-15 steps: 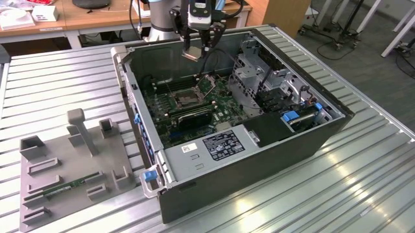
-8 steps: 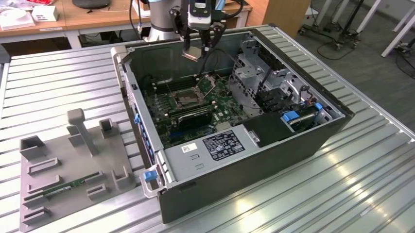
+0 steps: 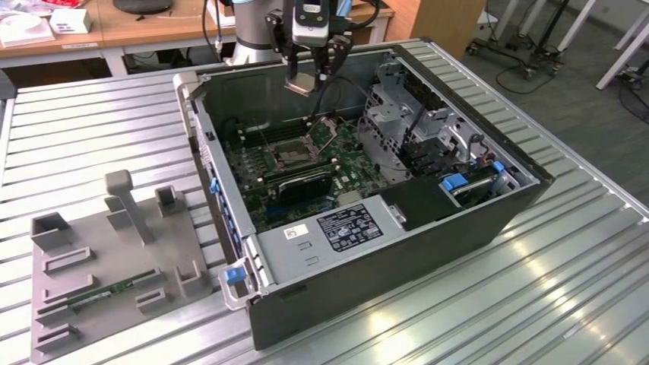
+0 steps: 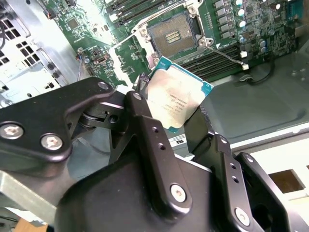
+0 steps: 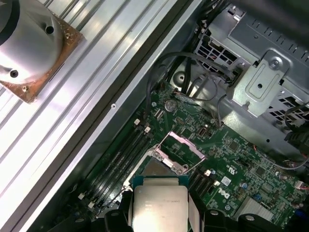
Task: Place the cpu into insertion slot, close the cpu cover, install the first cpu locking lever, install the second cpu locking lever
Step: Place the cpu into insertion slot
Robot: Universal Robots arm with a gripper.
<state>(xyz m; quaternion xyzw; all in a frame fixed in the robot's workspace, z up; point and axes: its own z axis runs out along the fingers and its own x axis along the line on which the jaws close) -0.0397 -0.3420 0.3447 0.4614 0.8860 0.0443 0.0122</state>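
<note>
The pincer (image 3: 303, 77) pinches the cpu (image 3: 301, 85) above the open case (image 3: 406, 251). In the exterior view, the slot (image 3: 294, 154) sits at six o'clock from it, cover (image 3: 330, 129) up.

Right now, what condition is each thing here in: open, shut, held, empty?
cpu: held in the air, not seated.
gripper: shut on the cpu.
insertion slot: uncovered and empty.
cpu cover: swung up, open.
computer case: lying on its side, side panel off.
</note>
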